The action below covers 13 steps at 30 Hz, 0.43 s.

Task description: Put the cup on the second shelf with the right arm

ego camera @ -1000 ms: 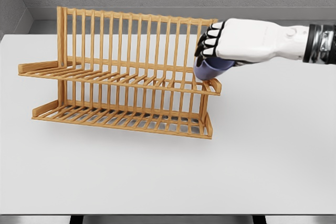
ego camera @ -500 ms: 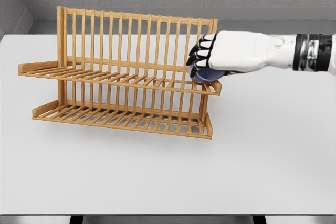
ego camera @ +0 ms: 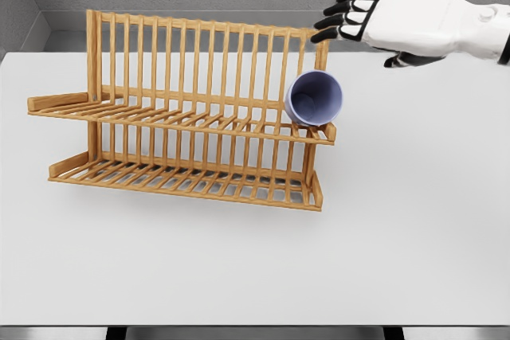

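The cup (ego camera: 314,98) stands upright at the right end of the rack's (ego camera: 191,109) upper shelf, just inside the right end post, its base on the slats. The low front lip of the shelf sits just below it. Its long axis is about vertical, so the open mouth faces up and the pale interior shows. Nothing grips it. The right hand (ego camera: 374,17) hangs above and to the right of the rack's top corner, well apart from the cup, fingers stretched out and empty. Around the rack the white bench (ego camera: 255,260) spreads — the placing looks done, judging by where the cup rests.
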{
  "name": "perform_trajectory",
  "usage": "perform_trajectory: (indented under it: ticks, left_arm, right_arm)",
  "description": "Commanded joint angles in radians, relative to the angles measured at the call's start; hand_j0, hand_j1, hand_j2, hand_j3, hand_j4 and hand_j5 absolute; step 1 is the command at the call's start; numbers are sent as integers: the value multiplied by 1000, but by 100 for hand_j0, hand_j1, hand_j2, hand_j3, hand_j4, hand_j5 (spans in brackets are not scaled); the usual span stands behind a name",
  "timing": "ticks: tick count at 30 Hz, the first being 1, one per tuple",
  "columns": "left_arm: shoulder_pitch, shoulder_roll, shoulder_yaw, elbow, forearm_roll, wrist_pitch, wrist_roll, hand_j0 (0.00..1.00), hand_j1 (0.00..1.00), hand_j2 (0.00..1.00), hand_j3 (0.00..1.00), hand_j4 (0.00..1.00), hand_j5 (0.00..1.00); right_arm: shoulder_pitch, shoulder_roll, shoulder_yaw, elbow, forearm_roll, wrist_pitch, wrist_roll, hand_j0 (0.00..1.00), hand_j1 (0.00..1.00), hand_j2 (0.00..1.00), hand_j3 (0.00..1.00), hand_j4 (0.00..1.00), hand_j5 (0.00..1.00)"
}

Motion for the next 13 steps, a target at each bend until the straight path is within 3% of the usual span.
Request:
perform_trajectory:
  ticks: [1, 5, 6, 7, 9, 13]
  left_arm:
    - [0, 0, 0, 0, 0, 0, 0, 100, 100, 100, 100, 100, 100]
    - [0, 0, 0, 0, 0, 0, 0, 100, 100, 100, 100, 100, 100]
    - [0, 0, 0, 0, 0, 0, 0, 100, 100, 100, 100, 100, 100]
    - [0, 0, 0, 0, 0, 0, 0, 100, 100, 100, 100, 100, 100]
    - [0, 0, 0, 0, 0, 0, 0, 100, 100, 100, 100, 100, 100]
    - [0, 0, 0, 0, 0, 0, 0, 100, 100, 100, 100, 100, 100]
  right_arm:
    - [8, -32, -93, 79, -3, 3, -1, 100, 100, 100, 100, 100, 100]
    - [233, -13, -287, 226, -3, 3, -1, 100, 100, 100, 100, 100, 100]
    - [321, 45, -367, 232, 0, 3, -1, 100, 100, 100, 100, 100, 100]
    - [359, 74, -407, 234, 1, 3, -1, 100, 100, 100, 100, 100, 100]
    - [373, 148, -424, 260, 5, 3, -1, 100, 100, 100, 100, 100, 100]
    - [385, 159, -419, 281, 14, 3, -1, 100, 100, 100, 100, 100, 100]
